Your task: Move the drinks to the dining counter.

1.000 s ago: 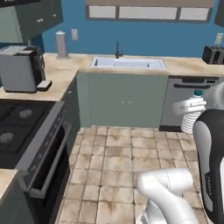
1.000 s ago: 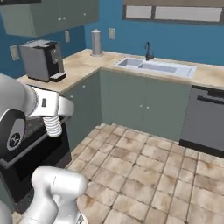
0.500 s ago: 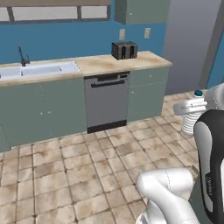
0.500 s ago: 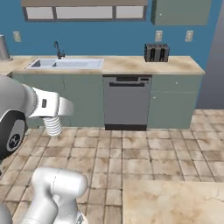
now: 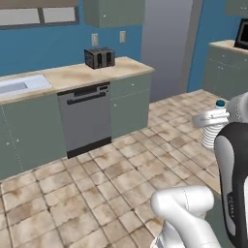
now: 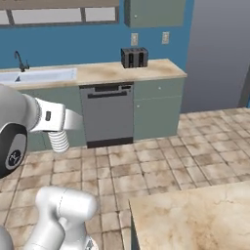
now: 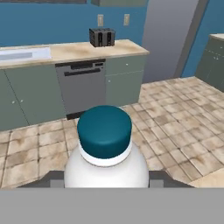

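While the gripper (image 7: 105, 186) carries the water bottle (image 7: 105, 148) clamped between its closed jaws above the tiled floor (image 6: 161, 166), a loose hold could drop it short of the dining counter (image 6: 195, 215) corner.

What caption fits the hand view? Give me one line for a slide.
Water bottle with teal cap held between the fingers, facing a toaster on the counter above a dishwasher.

white water bottle (image 7: 107, 168), marble dining counter (image 6: 195, 215)
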